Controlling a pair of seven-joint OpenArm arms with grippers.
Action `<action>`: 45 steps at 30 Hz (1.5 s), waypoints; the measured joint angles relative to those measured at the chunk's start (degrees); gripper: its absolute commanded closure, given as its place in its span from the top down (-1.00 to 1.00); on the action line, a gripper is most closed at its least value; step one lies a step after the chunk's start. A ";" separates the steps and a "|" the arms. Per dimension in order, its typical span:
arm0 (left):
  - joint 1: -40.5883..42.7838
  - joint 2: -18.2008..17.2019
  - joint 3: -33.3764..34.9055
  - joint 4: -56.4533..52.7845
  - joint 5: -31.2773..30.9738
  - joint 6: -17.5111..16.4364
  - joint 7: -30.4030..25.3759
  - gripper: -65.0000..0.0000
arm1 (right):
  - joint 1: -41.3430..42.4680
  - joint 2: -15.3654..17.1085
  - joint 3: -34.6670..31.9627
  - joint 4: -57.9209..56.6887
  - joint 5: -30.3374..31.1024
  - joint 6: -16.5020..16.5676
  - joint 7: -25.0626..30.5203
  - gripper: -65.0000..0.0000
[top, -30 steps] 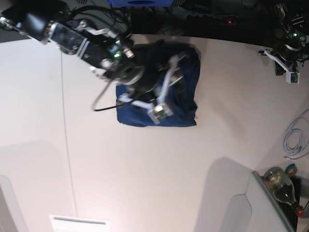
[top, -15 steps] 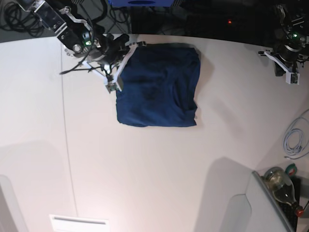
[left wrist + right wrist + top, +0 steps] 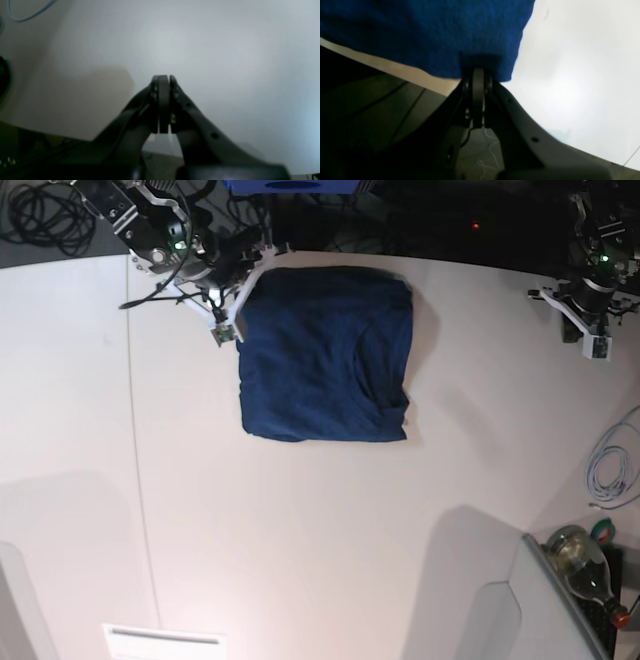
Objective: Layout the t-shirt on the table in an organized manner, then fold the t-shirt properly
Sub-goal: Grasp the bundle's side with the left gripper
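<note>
Base view is bright and sharp, with soft grey shadows lower left and lower right on the table (image 3: 300, 530). Both wrist views are blurred, dim at the bottom, with pale glare mid-frame.

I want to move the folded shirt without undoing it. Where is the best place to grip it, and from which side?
Probably the dark navy-blue folded cloth t-shirt is best gripped at its near edge, coming low from the front of the white table. That edge looks straight and stacked, with bare tabletop before it, so the layers should lift together.
</note>
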 measured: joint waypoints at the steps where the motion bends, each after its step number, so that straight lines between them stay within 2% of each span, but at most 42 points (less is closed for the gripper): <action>1: 0.00 0.09 1.05 0.02 -0.04 -0.72 -0.07 -1.00 | -0.33 0.04 0.09 1.53 -0.07 -0.07 -0.50 -1.00; 5: 0.20 0.57 3.39 1.57 0.09 -0.39 0.44 -1.00 | -1.66 1.66 1.92 7.89 0.74 -0.02 -3.13 -1.00; 7: 0.76 1.18 5.07 5.07 -0.07 -0.35 0.72 -1.00 | -2.60 1.62 6.49 8.44 0.20 -0.02 -2.67 -1.00; 8: 1.01 1.92 5.49 7.15 -2.14 -0.85 0.52 -1.00 | -2.97 1.64 9.29 8.44 0.31 -0.04 -2.49 -1.00; 11: 1.95 2.25 6.29 11.47 -12.24 -9.66 0.26 -1.00 | -3.69 2.10 14.88 8.37 -0.15 -0.39 -2.43 -1.00; 12: 2.12 2.29 6.29 12.20 -16.22 -10.75 1.07 -1.00 | -4.07 2.14 16.06 8.39 -0.07 -0.39 -2.40 -1.00; 15: 1.70 0.92 6.27 12.81 -25.66 -14.67 10.38 -1.00 | -5.05 2.14 17.51 8.35 0.17 -0.42 -2.80 -1.00; 16: 0.96 0.98 6.27 12.83 -29.00 -14.60 12.24 -1.00 | -5.07 2.14 17.49 8.26 0.20 -0.42 -2.93 -1.00; 17: 0.09 1.22 6.23 12.59 -31.34 -14.53 13.25 -0.89 | -5.07 2.12 17.49 8.26 0.20 -0.42 -2.80 -1.00; 20: -2.29 2.03 8.33 10.93 -38.05 -14.45 12.98 0.10 | -4.87 2.14 17.55 8.26 0.15 -0.39 -2.67 -1.00; 22: -2.86 1.79 13.16 9.22 -38.99 -14.40 13.09 0.59 | -4.92 1.97 17.59 8.26 0.15 -0.42 -2.67 -1.00; 23: -3.23 1.60 16.17 8.13 -38.64 -14.36 13.73 0.77 | -4.92 1.90 17.57 8.26 0.22 -0.39 -2.73 -1.00; 25: -4.57 1.60 21.97 6.27 -38.27 -14.27 14.10 0.90 | -4.92 1.75 17.59 8.26 0.20 -0.39 -2.71 -1.00; 29: -7.93 2.64 27.54 1.36 -39.12 -14.62 13.57 0.89 | -4.94 2.19 17.59 8.22 0.17 -0.39 -2.80 -1.00; 36: -9.51 3.98 27.50 -4.74 -38.27 -14.23 13.66 0.85 | -4.90 2.16 17.62 6.80 0.20 -0.37 -2.56 -1.00; 38: -9.66 4.09 27.65 -4.74 -38.64 -14.34 13.64 0.73 | -4.94 2.21 17.75 5.70 0.17 -0.39 -2.51 -1.00; 42: -10.01 4.00 27.89 -7.32 -38.69 -14.40 13.25 0.33 | -4.92 2.16 17.75 4.92 0.20 -0.37 -2.67 -1.00; 45: -11.43 4.07 27.98 -11.47 -38.88 -14.53 13.07 0.18 | -4.92 2.19 17.75 4.92 0.17 -0.39 -2.69 -1.00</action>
